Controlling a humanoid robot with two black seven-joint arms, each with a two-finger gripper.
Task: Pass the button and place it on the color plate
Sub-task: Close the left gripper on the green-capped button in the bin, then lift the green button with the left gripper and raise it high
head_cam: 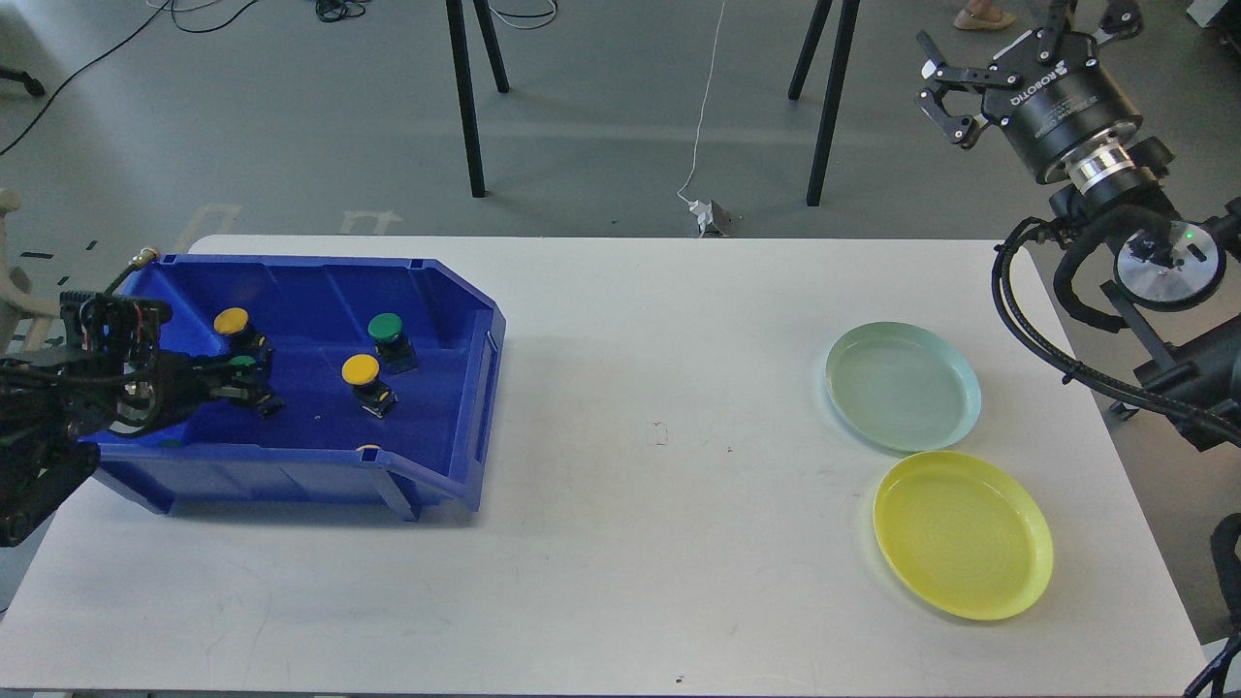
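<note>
Left gripper (242, 380) reaching into the blue bin (456, 388) near the counter's (620, 543) far left corner, jaws closed around a green button (241, 364) with only its green cap showing between the dark fingers. At least five more buttons loose on the bin floor: a yellow button (232, 322) just behind the held one, a second yellow button (361, 369) toward the bin's middle, a second green button (386, 328) just behind that, and two mostly hidden behind the near wall. Right gripper (945, 97) raised well above the counter's far right corner, jaws spread open and holding nothing. "ROBOTIQ" printed in white on that gripper's black body. Near the counter's right edge, a pale green plate (903, 386) and, just in front of it toward the near edge, a yellow plate (962, 533), nearly touching. Both plates bare, well apart from the bin.
</note>
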